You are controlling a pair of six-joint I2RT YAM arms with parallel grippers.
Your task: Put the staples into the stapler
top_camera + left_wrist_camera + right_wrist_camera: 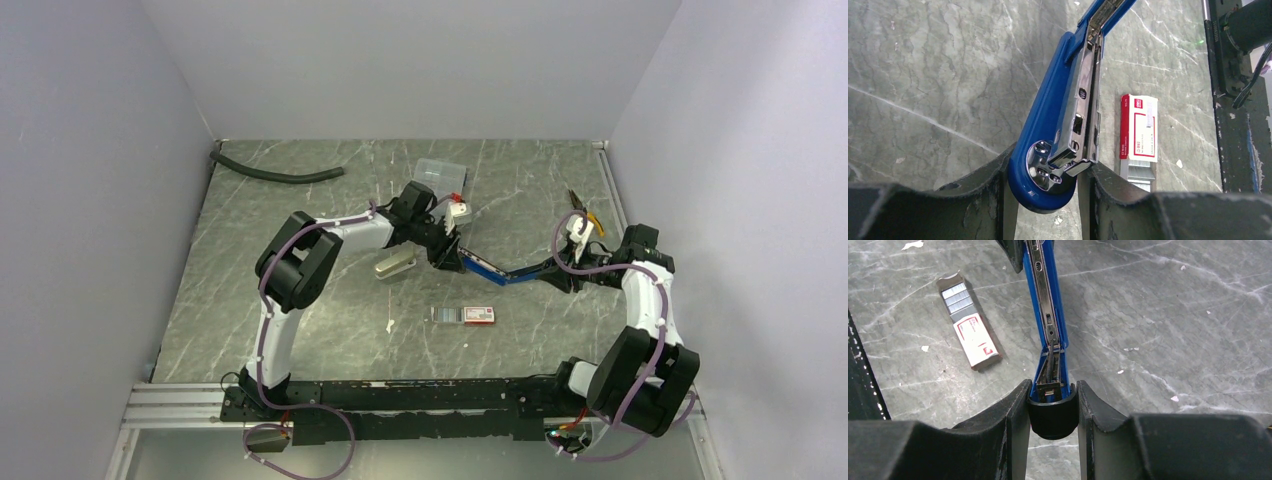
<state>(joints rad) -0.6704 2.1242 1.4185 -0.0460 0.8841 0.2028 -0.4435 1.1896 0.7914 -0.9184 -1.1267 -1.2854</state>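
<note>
The blue stapler [492, 270] hangs above the table, opened out long between my two grippers. My left gripper [455, 256] is shut on its rounded blue end with the chrome anvil plate. In the left wrist view the left gripper [1048, 175] has that end pinched between its fingers. My right gripper [1052, 407] is shut on the stapler's black-capped end [1053, 415], and the chrome magazine rail [1043, 285] runs away from it. The staples [958, 295] lie as silvery strips in a dark tray pulled partly out of a white box with a red end [478, 316], on the table below the stapler.
A clear compartment case [441, 173] sits at the back centre and a black hose [275, 172] at the back left. A silvery metal object [395, 265] lies beside the left arm. Pliers with orange handles [581, 208] lie near the right wall.
</note>
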